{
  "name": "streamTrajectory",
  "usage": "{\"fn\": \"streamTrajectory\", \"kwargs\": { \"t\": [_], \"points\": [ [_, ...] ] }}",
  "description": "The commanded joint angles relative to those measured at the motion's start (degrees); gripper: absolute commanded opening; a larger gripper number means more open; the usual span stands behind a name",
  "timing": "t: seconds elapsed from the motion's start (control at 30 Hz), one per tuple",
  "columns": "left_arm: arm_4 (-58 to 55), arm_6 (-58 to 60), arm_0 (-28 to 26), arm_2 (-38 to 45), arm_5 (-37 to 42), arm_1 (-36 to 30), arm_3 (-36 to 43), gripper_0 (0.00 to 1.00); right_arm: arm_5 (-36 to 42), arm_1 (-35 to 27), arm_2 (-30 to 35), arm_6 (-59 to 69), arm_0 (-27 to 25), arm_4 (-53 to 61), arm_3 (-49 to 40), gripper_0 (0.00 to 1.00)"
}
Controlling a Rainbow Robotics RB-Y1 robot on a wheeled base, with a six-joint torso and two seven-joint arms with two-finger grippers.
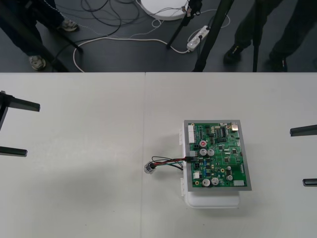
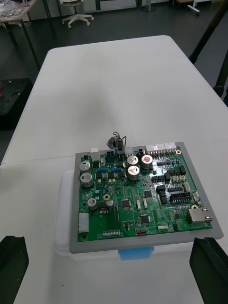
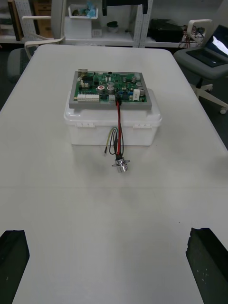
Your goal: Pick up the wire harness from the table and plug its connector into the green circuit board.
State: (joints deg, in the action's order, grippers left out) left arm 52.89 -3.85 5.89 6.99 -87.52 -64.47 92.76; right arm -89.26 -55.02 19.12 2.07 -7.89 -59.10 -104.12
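**A:** From above, how far along is the job?

**B:** It looks done. The wire harness [image 1: 168,161] starts at the left edge of the circuit board [image 1: 220,153], where its black plug [image 1: 190,159] sits among the parts. It runs off past the white base [image 1: 213,201], and the metal socket [image 1: 149,167] hangs above the table [image 1: 89,188] near the base, on its left.

**A:** And the arms?

**B:** The left gripper [image 1: 15,128] waits at the table's left edge and the right gripper [image 1: 306,156] at its right edge. Both are well apart from the board, spread wide and holding nothing.

**A:** What does the right wrist camera show?

**B:** Its fingers [image 2: 12,266] stand far apart with nothing between them. The board lies just beyond them. The plug is on the board's edge farthest from this gripper, and the socket peeps up behind that edge.

**A:** And the left wrist camera?

**B:** Those fingers [image 3: 13,263] are also wide apart and empty. Beyond them the socket hangs above the table, and the wires [image 3: 118,128] climb the base's side to the plug on the board's nearest edge. The plug appears seated, though I cannot tell whether it is pushed fully home. I judge nothing is left to do but confirm that.
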Motion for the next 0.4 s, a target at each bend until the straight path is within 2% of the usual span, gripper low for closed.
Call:
{"fn": "streamTrajectory", "kwargs": {
  "t": [0.03, 0.4],
  "points": [
    [0.2, 4.11, -1.06, 2.06, -2.48, -2.76, 1.02, 0.98, 0.4, -2.02, 1.53, 1.0, 1.03, 0.92, -0.12, 1.0],
    [0.2, 4.11, -1.06, 2.06, -2.48, -2.76, 1.02, 0.98, 0.4, -2.02, 1.53, 1.0, 1.03, 0.92, -0.12, 1.0]
  ]
}}
